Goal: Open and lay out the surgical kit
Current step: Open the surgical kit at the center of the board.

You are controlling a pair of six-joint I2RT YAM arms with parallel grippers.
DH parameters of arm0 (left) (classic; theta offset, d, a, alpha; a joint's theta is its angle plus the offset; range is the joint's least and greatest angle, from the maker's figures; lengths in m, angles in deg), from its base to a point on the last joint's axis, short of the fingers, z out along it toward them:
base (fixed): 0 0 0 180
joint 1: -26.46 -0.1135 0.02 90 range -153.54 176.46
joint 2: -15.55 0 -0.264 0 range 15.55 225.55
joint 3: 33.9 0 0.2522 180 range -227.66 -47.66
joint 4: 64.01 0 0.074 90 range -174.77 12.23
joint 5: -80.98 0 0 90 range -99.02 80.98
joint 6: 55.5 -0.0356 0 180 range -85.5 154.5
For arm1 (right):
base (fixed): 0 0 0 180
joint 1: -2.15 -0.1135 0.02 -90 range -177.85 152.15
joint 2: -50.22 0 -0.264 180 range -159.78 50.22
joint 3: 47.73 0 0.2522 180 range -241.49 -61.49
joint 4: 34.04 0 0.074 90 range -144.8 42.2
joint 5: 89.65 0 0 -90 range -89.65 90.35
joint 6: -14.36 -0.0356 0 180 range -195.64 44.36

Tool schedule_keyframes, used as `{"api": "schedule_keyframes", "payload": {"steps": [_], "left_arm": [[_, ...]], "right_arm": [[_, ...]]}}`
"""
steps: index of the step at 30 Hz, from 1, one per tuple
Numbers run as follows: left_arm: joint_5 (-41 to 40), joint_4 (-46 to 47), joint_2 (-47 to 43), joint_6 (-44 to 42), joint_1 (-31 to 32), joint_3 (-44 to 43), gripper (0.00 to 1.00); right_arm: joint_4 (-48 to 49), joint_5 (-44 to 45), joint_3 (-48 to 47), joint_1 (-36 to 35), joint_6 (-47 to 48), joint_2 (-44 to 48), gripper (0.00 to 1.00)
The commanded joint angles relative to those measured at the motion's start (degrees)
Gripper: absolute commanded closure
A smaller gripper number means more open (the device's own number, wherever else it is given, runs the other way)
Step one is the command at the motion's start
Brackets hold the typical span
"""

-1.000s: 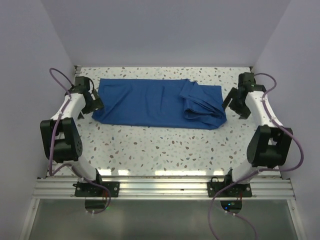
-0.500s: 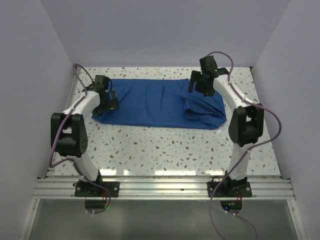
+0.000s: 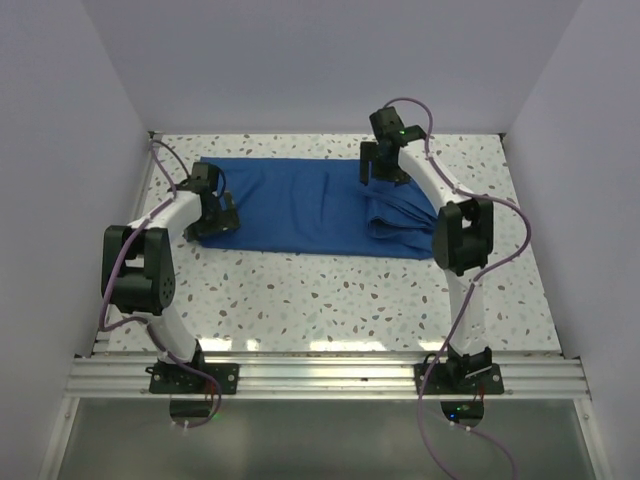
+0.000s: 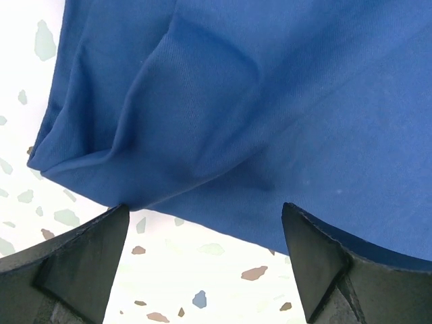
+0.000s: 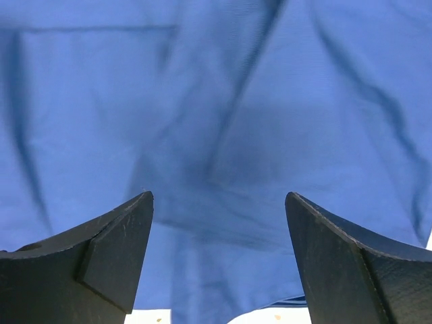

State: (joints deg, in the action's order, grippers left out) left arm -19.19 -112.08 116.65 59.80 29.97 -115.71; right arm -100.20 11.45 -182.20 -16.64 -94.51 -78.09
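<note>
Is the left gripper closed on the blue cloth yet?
No, the left wrist view shows the left gripper open wide, straddling the edge of the blue cloth wrap without clamping it.

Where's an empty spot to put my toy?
The wide strip of table between the blue cloth and the arm bases is bare; so is the far right corner. Crowded at the cloth, under the left gripper and right gripper.

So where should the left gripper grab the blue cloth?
The cloth near its left corner, from above on the table side: its edge puckers into a loose fold there, and the open left gripper hangs over it.
</note>
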Motion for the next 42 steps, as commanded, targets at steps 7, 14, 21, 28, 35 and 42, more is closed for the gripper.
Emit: {"api": "schedule_keyframes", "payload": {"steps": [7,14,21,28,35,42], "left_arm": [[1.8,4.0,0.6,-0.8,-0.2,-0.9,0.02],[1.5,4.1,0.9,-1.4,-0.2,-0.9,0.02],[1.6,4.4,1.9,-1.8,-0.2,-0.8,0.02],[2.1,4.1,3.8,-2.0,-0.3,-2.4,0.03],[2.4,4.0,4.4,-2.1,-0.2,-2.7,0.03],[2.3,3.5,4.4,-2.0,-0.2,-3.3,0.04]], "right_arm": [[-3.7,4.9,-8.7,-6.4,2.4,-3.9,0.16],[-7.9,12.2,-15.1,-6.4,2.6,-9.7,0.19],[-8.6,16.8,-15.4,-5.9,2.8,-10.4,0.46],[-8.8,19.3,-15.9,-5.4,2.6,-8.8,1.0],[-8.8,22.1,-15.2,-1.4,3.1,-5.3,1.0],[-9.6,26.4,-16.8,7.1,2.0,-6.2,0.84]]}}
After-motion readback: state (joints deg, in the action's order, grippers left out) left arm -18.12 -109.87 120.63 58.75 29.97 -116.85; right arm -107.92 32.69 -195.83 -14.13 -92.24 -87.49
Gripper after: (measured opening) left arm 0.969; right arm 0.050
